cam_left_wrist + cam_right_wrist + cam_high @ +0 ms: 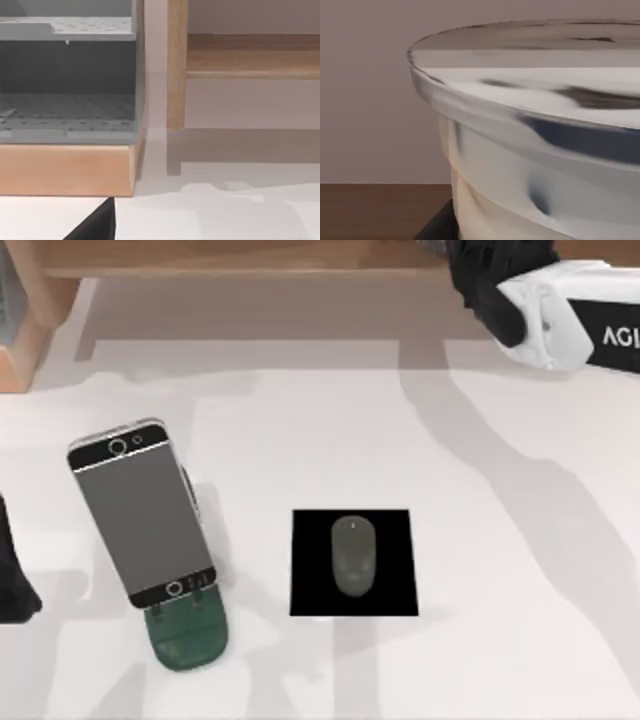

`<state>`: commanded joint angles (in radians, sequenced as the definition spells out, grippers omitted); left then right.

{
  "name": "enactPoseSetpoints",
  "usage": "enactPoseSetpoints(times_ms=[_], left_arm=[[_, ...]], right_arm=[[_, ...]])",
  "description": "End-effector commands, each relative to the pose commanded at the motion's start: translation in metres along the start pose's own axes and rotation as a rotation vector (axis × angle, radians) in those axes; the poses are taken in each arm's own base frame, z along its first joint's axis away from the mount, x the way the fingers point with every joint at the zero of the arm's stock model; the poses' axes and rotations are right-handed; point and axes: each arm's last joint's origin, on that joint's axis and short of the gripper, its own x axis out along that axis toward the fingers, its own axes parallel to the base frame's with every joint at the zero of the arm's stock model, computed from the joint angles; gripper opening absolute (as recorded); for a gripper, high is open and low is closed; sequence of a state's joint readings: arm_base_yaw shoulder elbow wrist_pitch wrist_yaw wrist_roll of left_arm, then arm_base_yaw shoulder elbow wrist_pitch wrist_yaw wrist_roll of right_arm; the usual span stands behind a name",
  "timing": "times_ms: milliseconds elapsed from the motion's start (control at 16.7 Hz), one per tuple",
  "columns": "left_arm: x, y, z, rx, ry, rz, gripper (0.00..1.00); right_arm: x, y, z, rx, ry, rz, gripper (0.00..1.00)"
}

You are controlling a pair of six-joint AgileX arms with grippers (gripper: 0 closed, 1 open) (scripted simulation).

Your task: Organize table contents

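Judging by its thin clear wall and wide flat lid, the bubble-tea cup [530, 150] will handle as light, smooth and easily crushed; a gentle hold around the body just under the lid rim looks safest, with the cup kept upright. It sits very close to the right wrist camera, above a dark wooden shelf [375, 210]. The right arm reaches over the far right corner of the surface [500, 490], by the wooden shelf; whether its end effector is clenched on the cup I cannot tell. The grey mouse [353, 555] lies on the black pad [310, 590] near the middle front. The smartphone [140, 515] leans on the green stand [190, 635] toward the front left. The left arm waits at the left edge.
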<state>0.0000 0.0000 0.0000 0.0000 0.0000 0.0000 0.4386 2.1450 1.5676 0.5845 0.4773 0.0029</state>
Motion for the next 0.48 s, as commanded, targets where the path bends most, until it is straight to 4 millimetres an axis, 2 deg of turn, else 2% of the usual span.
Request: enactPoseSetpoints(times_ms=[480], left_arm=[[0.0000, 0.0000, 0.0000, 0.000, 0.000, 0.000, 1.00]], right_arm=[[0.0000, 0.0000, 0.0000, 0.000, 0.000, 0.000, 0.00]])
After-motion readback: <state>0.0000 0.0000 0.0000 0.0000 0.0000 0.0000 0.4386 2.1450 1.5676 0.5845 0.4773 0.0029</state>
